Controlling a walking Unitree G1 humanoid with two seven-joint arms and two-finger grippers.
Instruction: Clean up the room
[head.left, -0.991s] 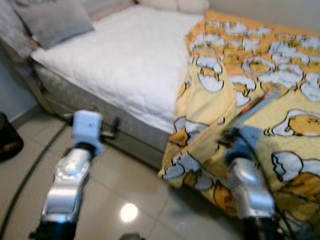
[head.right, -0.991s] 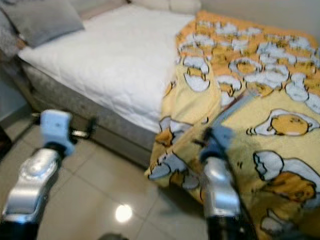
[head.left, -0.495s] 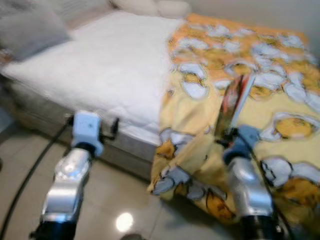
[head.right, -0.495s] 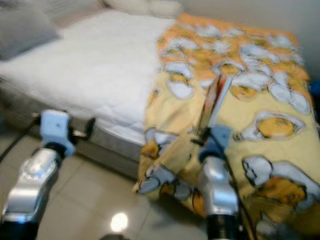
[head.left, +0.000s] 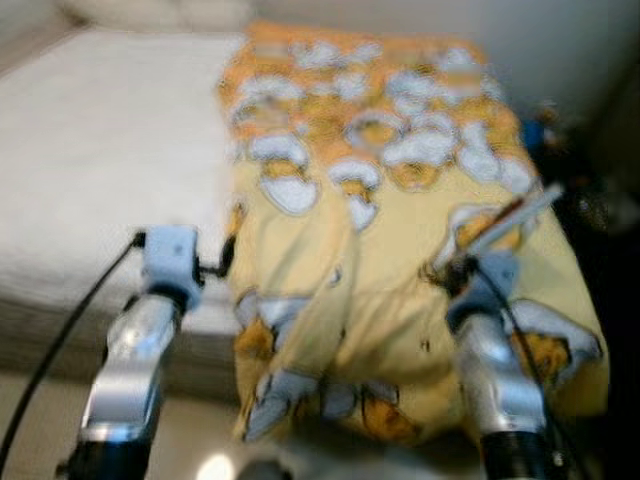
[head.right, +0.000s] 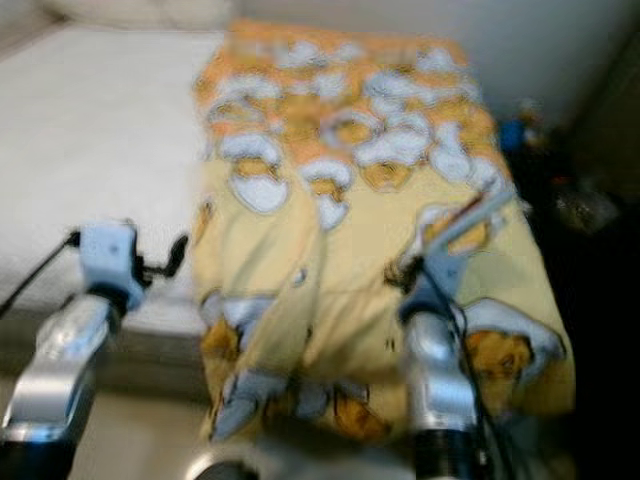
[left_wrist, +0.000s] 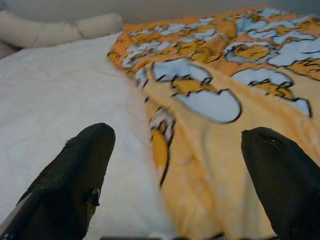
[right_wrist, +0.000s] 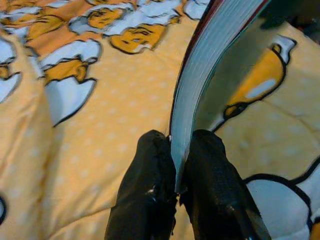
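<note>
My right gripper (right_wrist: 177, 150) is shut on a thin book (right_wrist: 210, 55), holding it by its lower edge with the page edges facing me. In the head views the book (head.left: 505, 220) sticks up and to the right from the right gripper (head.left: 450, 270), above the yellow egg-pattern blanket (head.left: 370, 200) on the bed. My left gripper (left_wrist: 175, 150) is open, its black fingers (left_wrist: 75, 175) spread wide, hovering by the bed's front edge where the white mattress (head.left: 90, 150) meets the blanket. The head views are blurred.
The bed takes up the space ahead, with pale pillows (left_wrist: 55, 30) at its far end. A dark area with small cluttered items (head.right: 560, 180) lies to the right of the bed. Tiled floor (head.left: 40, 420) runs along the bed's near side.
The whole view has swung to the right: the blanket now sits in the middle and the dark area beside the bed has come into sight. The book stays in my right gripper.
</note>
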